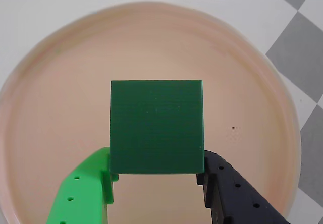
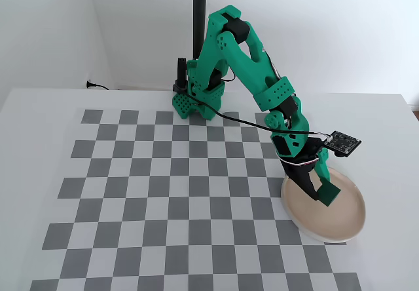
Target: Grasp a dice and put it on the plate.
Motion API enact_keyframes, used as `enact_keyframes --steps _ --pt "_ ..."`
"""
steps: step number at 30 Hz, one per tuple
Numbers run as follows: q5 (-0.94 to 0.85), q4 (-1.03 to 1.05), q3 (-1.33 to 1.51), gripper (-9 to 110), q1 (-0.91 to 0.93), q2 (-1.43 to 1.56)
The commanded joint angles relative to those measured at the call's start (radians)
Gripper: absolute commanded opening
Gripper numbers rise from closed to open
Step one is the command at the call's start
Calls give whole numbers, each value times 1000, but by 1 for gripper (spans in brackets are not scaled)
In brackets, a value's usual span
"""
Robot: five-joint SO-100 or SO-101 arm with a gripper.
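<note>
The end effector (image 1: 156, 176) has the dice (image 1: 156, 125) pinched between its two fingers, and it hangs right over the plate (image 1: 50, 108). In the wrist view the dice is a crisp dark green cube, its flat face showing fine layered print lines and no pips. A bright green finger (image 1: 83, 191) presses its lower left corner, a black finger (image 1: 234, 193) its lower right, both dotted with small holes. Behind the cube the plate fills the picture: round, shallow, smooth pinkish-beige with a paler raised rim.

In the fixed view the green arm (image 2: 242, 61) reaches down from its base at the far side of the table (image 2: 39, 107) to the plate (image 2: 347, 222), which sits at the right edge of the grey-and-white checkered mat (image 2: 163, 199). The dice (image 2: 328, 194) is over the plate's middle; whether it touches the surface, I can't tell.
</note>
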Motion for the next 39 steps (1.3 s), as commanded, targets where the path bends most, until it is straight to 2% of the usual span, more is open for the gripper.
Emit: enact_keyframes --steps 1,19,39 --pt "6 -31 -103 -2 -8 -14" --pt "23 -14 -118 17 -43 -34" --pt "5 244 -78 13 -8 327"
